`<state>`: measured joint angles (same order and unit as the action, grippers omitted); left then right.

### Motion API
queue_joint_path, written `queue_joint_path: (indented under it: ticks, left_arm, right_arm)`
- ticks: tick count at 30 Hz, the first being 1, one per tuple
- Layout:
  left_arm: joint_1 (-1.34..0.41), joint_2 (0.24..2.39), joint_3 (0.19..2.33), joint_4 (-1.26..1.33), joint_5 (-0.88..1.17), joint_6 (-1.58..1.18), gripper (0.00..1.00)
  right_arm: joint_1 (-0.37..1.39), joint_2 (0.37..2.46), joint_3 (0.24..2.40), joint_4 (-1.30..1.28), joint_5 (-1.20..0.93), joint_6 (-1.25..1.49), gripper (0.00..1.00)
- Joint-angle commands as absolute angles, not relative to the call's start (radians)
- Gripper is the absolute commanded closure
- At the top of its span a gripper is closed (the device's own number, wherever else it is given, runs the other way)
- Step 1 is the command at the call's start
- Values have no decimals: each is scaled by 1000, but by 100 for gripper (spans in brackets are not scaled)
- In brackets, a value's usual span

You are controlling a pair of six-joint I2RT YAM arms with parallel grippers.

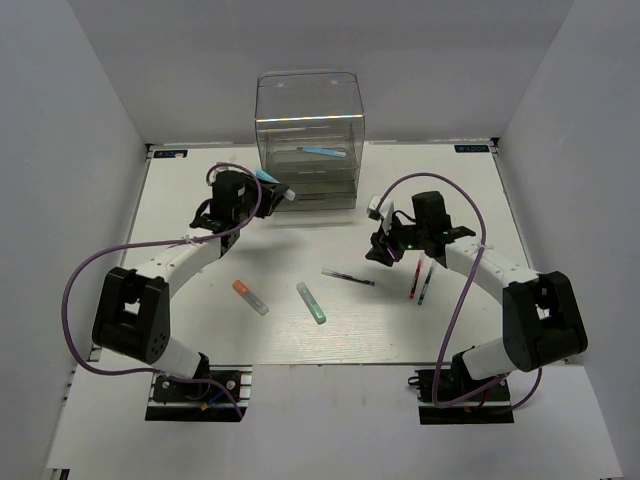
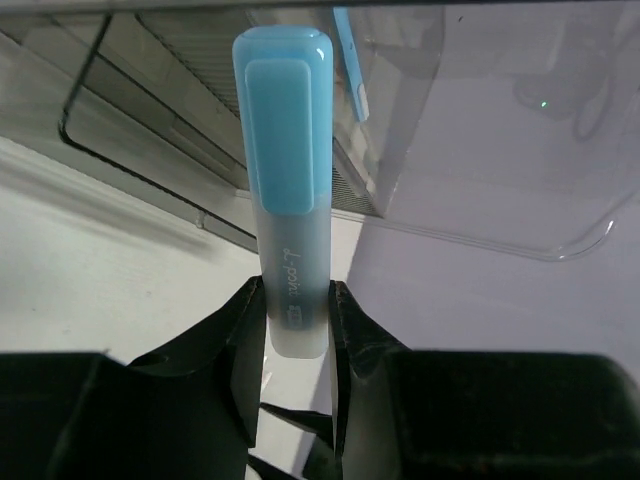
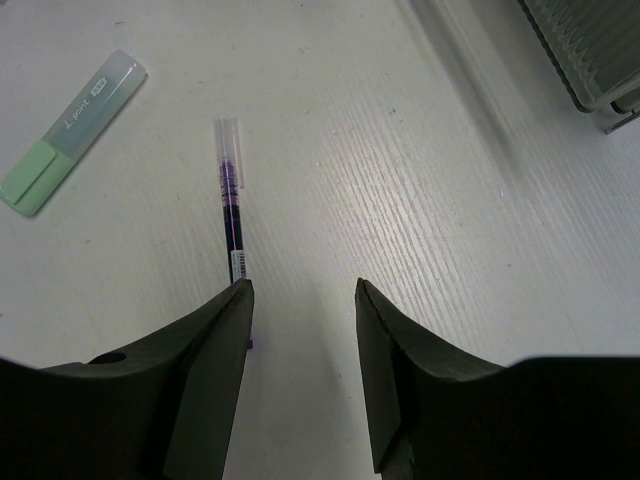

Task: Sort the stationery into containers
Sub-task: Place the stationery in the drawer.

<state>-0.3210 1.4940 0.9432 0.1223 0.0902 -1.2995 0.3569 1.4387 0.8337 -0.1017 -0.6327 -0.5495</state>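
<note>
Holding: the left gripper has its jaws closed on the clear lower end of the light blue marker. The marker sticks straight out from between the fingers, cap end farthest from them.
Marker's place: raised above the table, just in front of the drawer unit, near its left front corner.
Drawer unit: tall and clear, standing at the far middle of the table. A blue pen lies inside it, though which drawer cannot be told.
Loose, front middle: the orange-capped marker and green-tipped marker lie near each other but apart, well away from the unit.
Loose, centre right: the thin dark pen lies just right of the green-tipped one.
Loose, right: the red pen and teal pen lie side by side.
Right gripper: the jaws are parted with nothing between them. It hangs low over the table, the near end of the thin dark pen running beside one finger, and the red and teal pens are close by in the top view.
</note>
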Motion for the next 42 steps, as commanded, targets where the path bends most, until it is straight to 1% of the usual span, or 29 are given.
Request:
queue_joint_path:
  ticks: [1, 5, 8, 18, 24, 28, 29, 31, 32, 34, 38, 39, 41, 42]
  left_arm:
    - [-353, 1485, 980, 126, 0, -1451, 100]
    - [-377, 1529, 1052, 19, -79, -1610, 100]
    - [-403, 1569, 1088, 9, -110, -1676, 100]
    - [-443, 1718, 1219, -14, -184, -1770, 100]
    - [-453, 1790, 1371, -190, -212, -1779, 100]
    - [-453, 1822, 1436, -261, -221, -1779, 88]
    - [-453, 1822, 1445, -271, -221, -1790, 81]
    - [-453, 1822, 1445, -293, -221, -1790, 78]
    - [-453, 1822, 1445, -293, -221, -1790, 74]
    - [-453, 1822, 1436, -284, -221, -1790, 71]
    - [-462, 1822, 1436, -293, -203, -1790, 60]
    - [-462, 1822, 1436, -293, -202, -1790, 60]
    - [-462, 1822, 1427, -293, -202, -1799, 56]
    - [-462, 1822, 1427, -293, -202, -1799, 56]
  right_arm:
    - [367, 1425, 838, -69, -652, -543, 48]
    - [370, 1425, 841, -67, -650, -540, 48]
    - [371, 1422, 836, -63, -649, -540, 48]
    - [371, 1397, 810, -60, -641, -543, 48]
    - [371, 1394, 804, -54, -641, -540, 48]
    - [368, 1393, 804, -52, -643, -540, 48]
    - [371, 1394, 802, -48, -641, -537, 48]
    - [370, 1394, 804, -51, -641, -538, 48]
    - [371, 1397, 804, -48, -641, -538, 48]
    - [370, 1394, 802, -51, -641, -537, 48]
    - [370, 1394, 805, -51, -643, -538, 48]
    - [371, 1396, 805, -54, -643, -538, 48]
    - [370, 1394, 805, -54, -644, -538, 48]
    - [371, 1397, 808, -54, -644, -537, 48]
